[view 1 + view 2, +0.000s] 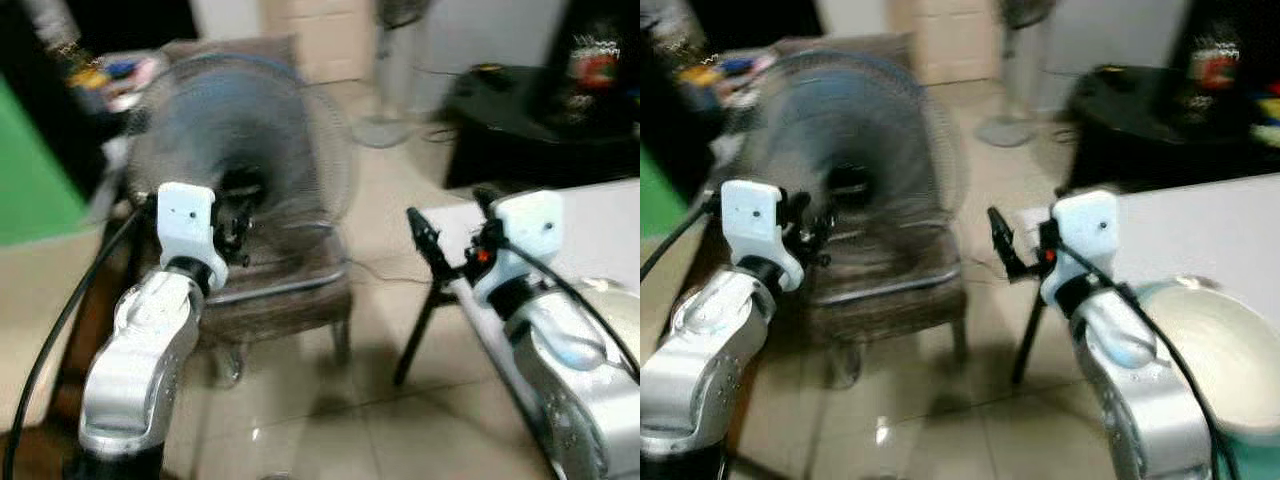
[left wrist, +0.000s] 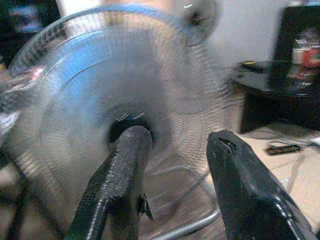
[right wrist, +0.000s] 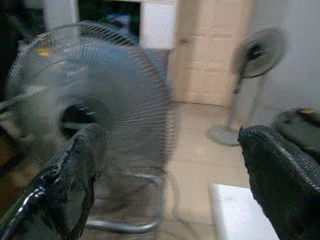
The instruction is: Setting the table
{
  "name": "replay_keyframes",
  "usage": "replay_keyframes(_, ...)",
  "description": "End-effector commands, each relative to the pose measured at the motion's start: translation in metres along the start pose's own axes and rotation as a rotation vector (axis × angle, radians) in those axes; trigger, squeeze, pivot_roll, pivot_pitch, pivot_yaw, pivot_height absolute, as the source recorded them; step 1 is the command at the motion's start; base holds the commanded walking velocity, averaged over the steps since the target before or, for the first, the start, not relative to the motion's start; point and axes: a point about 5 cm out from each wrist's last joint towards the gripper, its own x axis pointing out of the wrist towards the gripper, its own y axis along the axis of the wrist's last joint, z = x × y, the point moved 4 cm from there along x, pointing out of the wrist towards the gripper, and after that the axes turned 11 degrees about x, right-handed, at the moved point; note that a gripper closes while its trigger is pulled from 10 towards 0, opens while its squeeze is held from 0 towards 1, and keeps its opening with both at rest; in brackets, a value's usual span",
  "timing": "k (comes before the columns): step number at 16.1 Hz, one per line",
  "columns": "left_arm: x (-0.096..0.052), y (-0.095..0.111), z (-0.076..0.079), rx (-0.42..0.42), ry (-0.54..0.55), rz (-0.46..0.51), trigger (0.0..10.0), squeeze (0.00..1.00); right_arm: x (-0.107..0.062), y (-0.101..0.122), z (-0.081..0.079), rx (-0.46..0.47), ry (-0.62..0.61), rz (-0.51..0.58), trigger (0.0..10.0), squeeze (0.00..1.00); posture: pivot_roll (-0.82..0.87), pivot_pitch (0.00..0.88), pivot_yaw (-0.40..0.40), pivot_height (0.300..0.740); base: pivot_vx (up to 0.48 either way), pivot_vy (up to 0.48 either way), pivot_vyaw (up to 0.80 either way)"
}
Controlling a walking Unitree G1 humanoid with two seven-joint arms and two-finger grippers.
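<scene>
A white table [image 1: 1205, 225] stands at my right, its near corner on a black leg. On it, behind my right forearm, sits a cream bowl with a teal outside [image 1: 1205, 340]. My right gripper [image 1: 1005, 245] is held up just left of the table's corner; in the right wrist view its fingers [image 3: 75, 175] are spread wide with nothing between them. My left gripper [image 1: 235, 232] is raised in front of a big fan and stands open and empty, its fingers [image 2: 122, 165] apart. The views are blurred.
A large round fan [image 1: 240, 150] rests on a brown chair [image 1: 280, 290] straight ahead. A pedestal fan [image 1: 385, 60] stands at the back, a black low table [image 1: 530, 125] at the right rear. A green surface [image 1: 30, 180] is on the left. Tiled floor [image 1: 370, 420] lies between chair and table.
</scene>
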Motion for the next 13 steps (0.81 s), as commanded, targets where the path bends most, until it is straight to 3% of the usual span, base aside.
replay_keyframes(1,-0.002,0.001,-0.001,-0.018,0.002,0.000,10.0,0.00,0.000,0.004,0.000,0.008,0.005,0.014,10.0,1.00,0.05,0.000,0.041,0.740,0.000,0.000,0.80)
replay_keyframes(6,-0.005,-0.003,-0.001,-0.005,0.018,-0.004,10.0,0.00,0.001,-0.003,-0.006,-0.034,0.048,-0.006,10.0,1.00,0.07,0.000,0.032,0.740,0.000,0.000,0.80)
replay_keyframes(9,-0.005,-0.003,-0.003,-0.005,0.021,0.000,10.0,0.00,0.004,0.001,0.007,-0.039,-0.043,0.030,10.0,1.00,0.06,0.000,0.036,0.740,0.000,0.000,0.80)
replay_keyframes(13,-0.003,-0.002,-0.002,-0.030,0.014,0.004,10.0,0.00,0.002,0.001,0.017,-0.018,-0.094,0.036,10.0,1.00,0.06,0.000,0.045,0.740,0.000,0.000,0.00)
